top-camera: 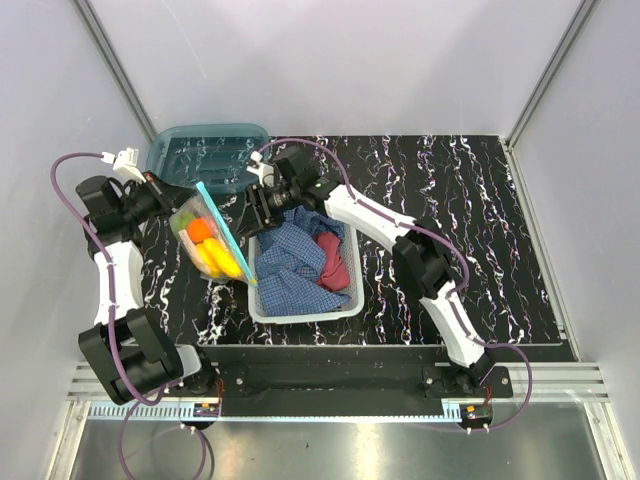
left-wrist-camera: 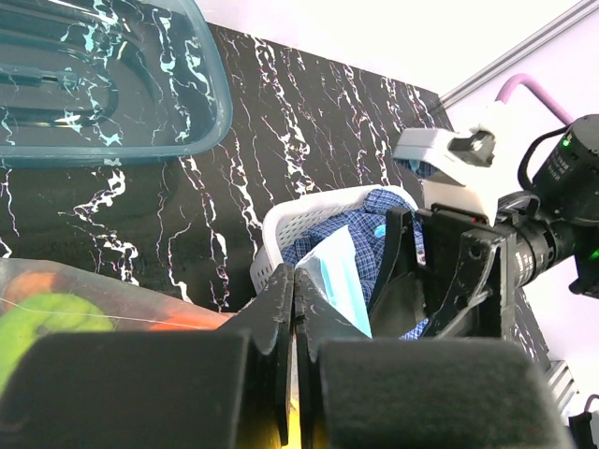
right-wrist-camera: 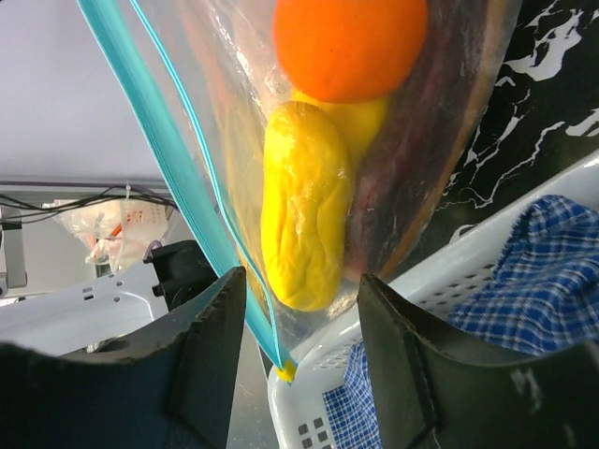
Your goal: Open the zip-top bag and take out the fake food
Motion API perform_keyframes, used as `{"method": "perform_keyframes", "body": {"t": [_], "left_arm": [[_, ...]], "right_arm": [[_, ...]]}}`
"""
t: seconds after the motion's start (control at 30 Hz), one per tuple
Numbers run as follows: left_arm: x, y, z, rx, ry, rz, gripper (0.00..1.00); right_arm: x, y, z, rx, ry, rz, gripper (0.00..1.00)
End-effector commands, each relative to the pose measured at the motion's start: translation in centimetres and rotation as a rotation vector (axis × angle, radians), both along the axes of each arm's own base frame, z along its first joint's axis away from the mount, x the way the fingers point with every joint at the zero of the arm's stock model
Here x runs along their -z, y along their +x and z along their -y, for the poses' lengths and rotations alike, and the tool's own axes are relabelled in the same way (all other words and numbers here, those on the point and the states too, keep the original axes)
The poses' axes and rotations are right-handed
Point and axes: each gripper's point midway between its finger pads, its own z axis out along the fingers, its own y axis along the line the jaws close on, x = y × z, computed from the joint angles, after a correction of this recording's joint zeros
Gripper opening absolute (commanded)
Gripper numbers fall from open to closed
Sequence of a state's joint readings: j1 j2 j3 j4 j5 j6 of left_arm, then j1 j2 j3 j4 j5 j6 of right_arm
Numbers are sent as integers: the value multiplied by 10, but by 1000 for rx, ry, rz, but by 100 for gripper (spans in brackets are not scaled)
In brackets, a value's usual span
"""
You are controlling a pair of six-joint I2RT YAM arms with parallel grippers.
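Wrist view alone shows left tool [left-wrist-camera: 294, 281] pinching bag [left-wrist-camera: 98, 299].

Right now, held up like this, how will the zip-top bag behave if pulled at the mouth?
Likely floppy: the zip-top bag sags around the fake food. That bunched load may swing from the shut left tool. The film looks glossy, maybe slippery; the teal zip strip seems the firmer grab.

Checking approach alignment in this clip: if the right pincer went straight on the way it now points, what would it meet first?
Most likely the zip-top bag: its teal-edged corner hangs just ahead of the open right pincer, with the yellow fake food right behind the plastic. Exact depth is unclear.
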State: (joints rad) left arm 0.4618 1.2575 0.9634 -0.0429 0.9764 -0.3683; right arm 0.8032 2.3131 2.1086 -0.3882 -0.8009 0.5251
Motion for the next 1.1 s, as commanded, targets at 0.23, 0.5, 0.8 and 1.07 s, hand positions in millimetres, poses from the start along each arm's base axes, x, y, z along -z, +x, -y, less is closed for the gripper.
{"method": "perform_keyframes", "body": {"t": [0.23,0.5,0.8,1.07], "left_arm": [[-28,-2,5,34,39,104,0],[-30,-3,10,51,21,97,0],[-30,-2,10,47,21,92,0],[-30,-2,10,47,25,93,0]], "right_arm": [[-32,-18,-35,-59,84,41,56],[-14,-22,-44,-57,52,27,39],[-35,-23,-33,-43,49,79,53],[-49,-15,-13,-11,43,109,62]]}}
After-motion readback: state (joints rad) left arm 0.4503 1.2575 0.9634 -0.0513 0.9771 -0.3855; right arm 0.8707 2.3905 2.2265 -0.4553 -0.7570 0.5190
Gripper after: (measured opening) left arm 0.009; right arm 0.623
